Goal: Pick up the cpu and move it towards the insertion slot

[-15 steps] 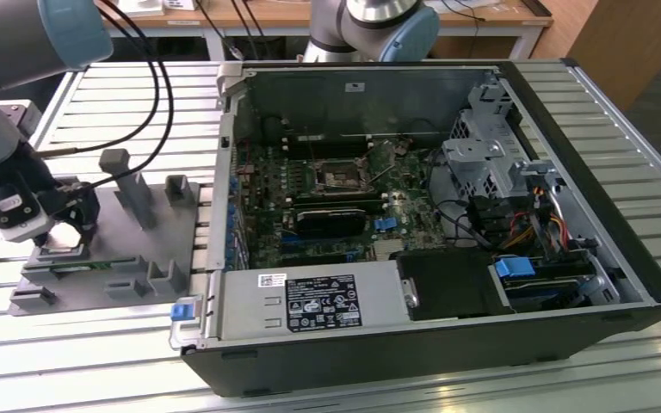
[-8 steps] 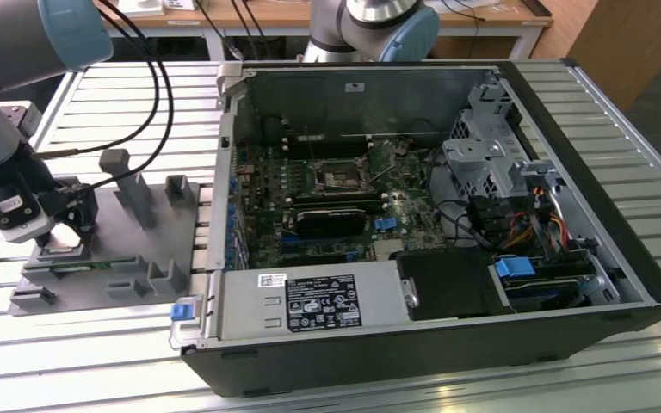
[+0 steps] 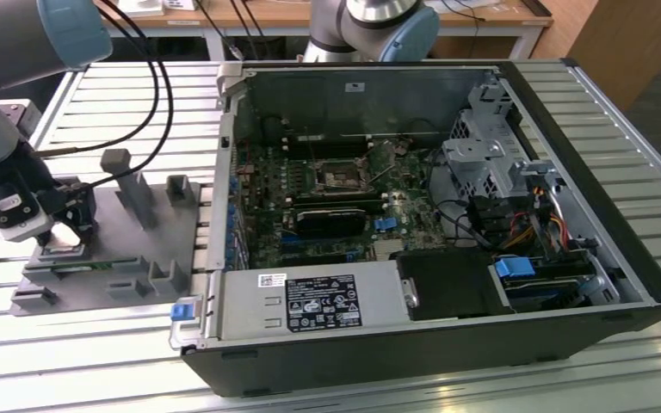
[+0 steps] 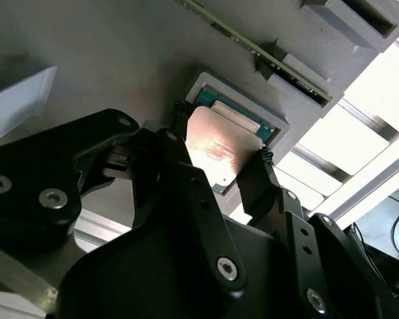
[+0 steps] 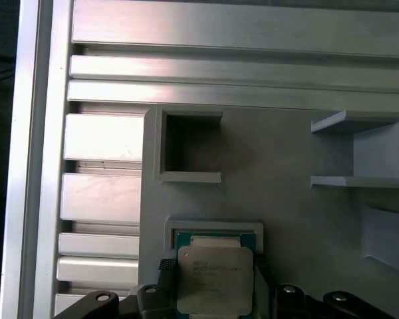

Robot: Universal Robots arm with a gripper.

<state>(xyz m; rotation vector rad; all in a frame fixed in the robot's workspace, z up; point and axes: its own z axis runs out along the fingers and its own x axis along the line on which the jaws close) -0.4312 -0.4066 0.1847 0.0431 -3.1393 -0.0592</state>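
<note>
Starting with the exterior view: down at eight o'clock, the gripper [image 3: 58, 243] planted low on the grey fixture [image 3: 118, 232], wrist straight above it. Fixture parked on the slatted table [image 3: 78, 344], at nine o'clock from the open computer case [image 3: 446, 348]. Inside that case, a touch toward twelve o'clock from the view's centre, the insertion slot [image 3: 340, 176], a black square in a silvery frame. Right at its six o'clock, the long black card [image 3: 330, 222]. Slot and gripper well apart, with the case wall between.

Over to the second wrist view: there, the cpu [image 4: 216, 149], shiny metal top catching the light, wedged between the two black fingers [image 4: 258, 179]. Clamped on opposite side edges, one fingertip against each, a firm pinch on the chip. Placed right at the grey square recess [image 4: 206, 78] of the fixture, with green showing at the chip's far edge. Lifted clear or resting inside? Cannot tell from here.

Now the first wrist view: the cpu [image 5: 215, 279] seen flat-on, pale top with print, hugged on both flanks by the dark fingertips and overlapping the recess frame. Farther out on the fixture, a square pocket [image 5: 186, 143], and a second pocket [image 5: 366, 153] near it. Aluminium slats of the table running alongside the fixture's edge.
</note>
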